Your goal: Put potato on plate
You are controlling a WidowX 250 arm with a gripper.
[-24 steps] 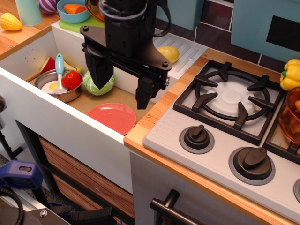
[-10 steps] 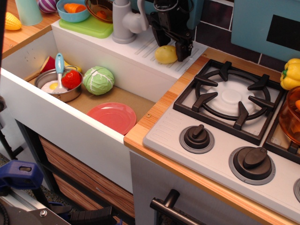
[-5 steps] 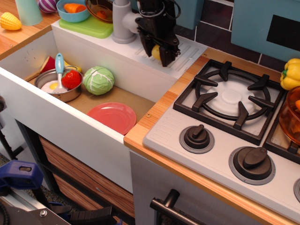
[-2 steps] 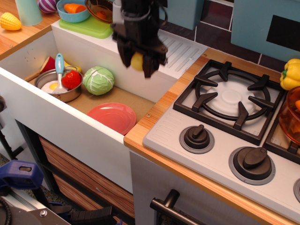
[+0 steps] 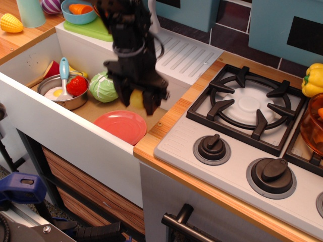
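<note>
Your gripper (image 5: 135, 99) pinches the potato (image 5: 136, 98), held up in the air just above the plate (image 5: 120, 126). You are carrying it. Next, lower it onto the plate and let go.

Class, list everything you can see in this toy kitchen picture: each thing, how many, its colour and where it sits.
small yellow oval potato: 1, held above sink
round salmon-red plate: 1, sink floor
green cabbage: 1, sink
steel pot with fried egg: 1, sink left
red tomato: 1, in pot
blue bowl: 1, back counter
yellow corn: 1, far left
yellow bell pepper: 1, right edge
black stove knobs: 2 in full view
black gripper: 1, fingers closed on potato
</note>
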